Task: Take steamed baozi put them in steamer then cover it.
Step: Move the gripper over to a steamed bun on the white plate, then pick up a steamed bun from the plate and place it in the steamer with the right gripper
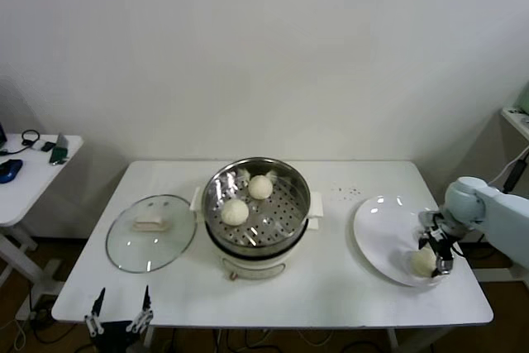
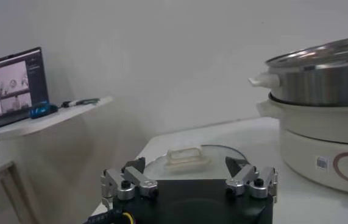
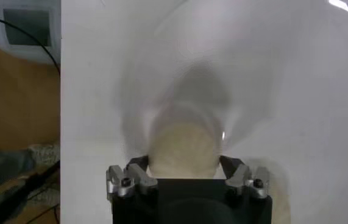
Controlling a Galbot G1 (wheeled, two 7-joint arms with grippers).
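The steel steamer stands mid-table with two baozi on its tray, one at the back and one at the front. A third baozi lies on the white plate at the right. My right gripper is down over it, open, one finger on each side; the right wrist view shows the baozi between the fingers. The glass cover lies flat, left of the steamer. My left gripper is parked open below the table's front left corner.
A side table with small devices stands at far left; the left wrist view shows a laptop on it, the cover's handle and the steamer. A shelf edge is at far right. The plate lies near the table's right edge.
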